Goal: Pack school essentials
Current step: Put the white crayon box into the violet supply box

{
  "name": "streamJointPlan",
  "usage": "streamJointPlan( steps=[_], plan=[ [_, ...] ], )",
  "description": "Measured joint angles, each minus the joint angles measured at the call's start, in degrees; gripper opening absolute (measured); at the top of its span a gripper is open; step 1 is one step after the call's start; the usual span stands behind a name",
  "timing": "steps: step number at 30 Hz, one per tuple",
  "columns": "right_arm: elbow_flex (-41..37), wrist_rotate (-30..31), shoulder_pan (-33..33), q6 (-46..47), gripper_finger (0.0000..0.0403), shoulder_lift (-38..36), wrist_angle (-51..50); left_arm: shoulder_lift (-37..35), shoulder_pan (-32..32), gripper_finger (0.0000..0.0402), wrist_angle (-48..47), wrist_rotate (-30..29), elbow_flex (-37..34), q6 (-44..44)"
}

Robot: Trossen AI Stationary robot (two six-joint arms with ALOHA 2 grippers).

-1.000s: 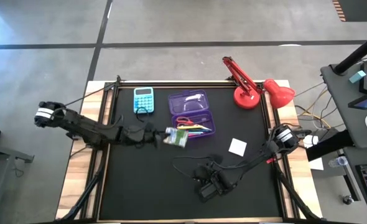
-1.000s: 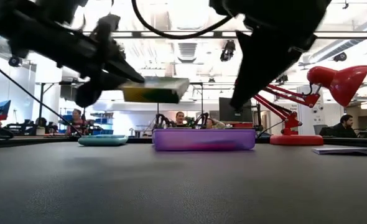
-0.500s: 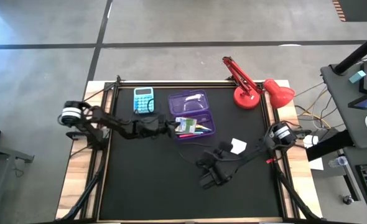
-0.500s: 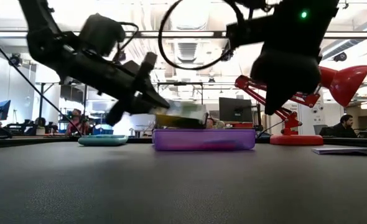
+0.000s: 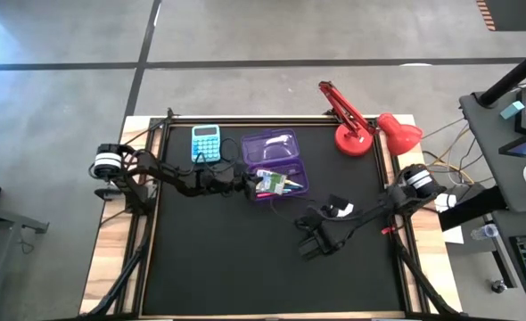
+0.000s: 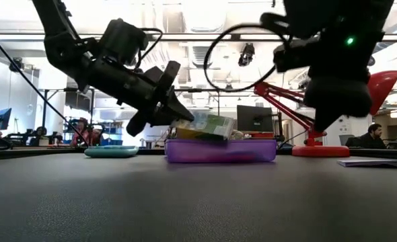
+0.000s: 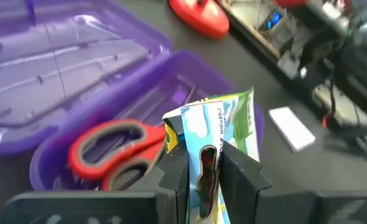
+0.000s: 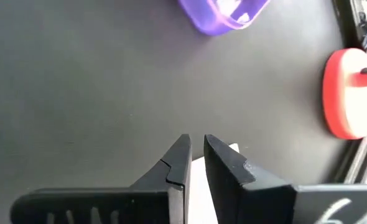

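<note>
Clenching my left pincer (image 7: 203, 163) on the green-and-white packet (image 7: 224, 134), I needed it low inside the purple plastic case (image 7: 140, 93) before letting go.

A grey floor (image 5: 245, 45) crossed by dark lines lay beyond the table (image 5: 129, 267) at 12 o'clock. Bright ceiling lights (image 6: 205, 13) shone over distant desks with monitors (image 6: 254, 118).

The left gripper (image 5: 252, 185) holds the green-and-white packet (image 5: 270, 182) over the open purple case (image 5: 276, 165).
</note>
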Motion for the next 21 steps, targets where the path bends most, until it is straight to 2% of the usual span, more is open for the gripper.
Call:
streamJointPlan(
  steps=[6, 14, 21],
  plan=[
    [-5.97, -0.24, -0.11, 1.29, 0.0036, -8.05, 6.48, -0.15, 0.18, 0.0080, -3.38, 1.09, 0.00, -0.17],
    [-13.48, -1.50, -0.09, 8.94, 0.0038, -15.51, 9.27, -1.24, 1.51, 0.0174, -3.91, 1.24, 0.52, 0.42],
    [-16.13, -4.59, -0.09, 14.22, 0.0081, -17.48, 9.59, -4.30, 1.51, 0.0238, -4.00, 1.45, 0.63, 8.32]
  ],
)
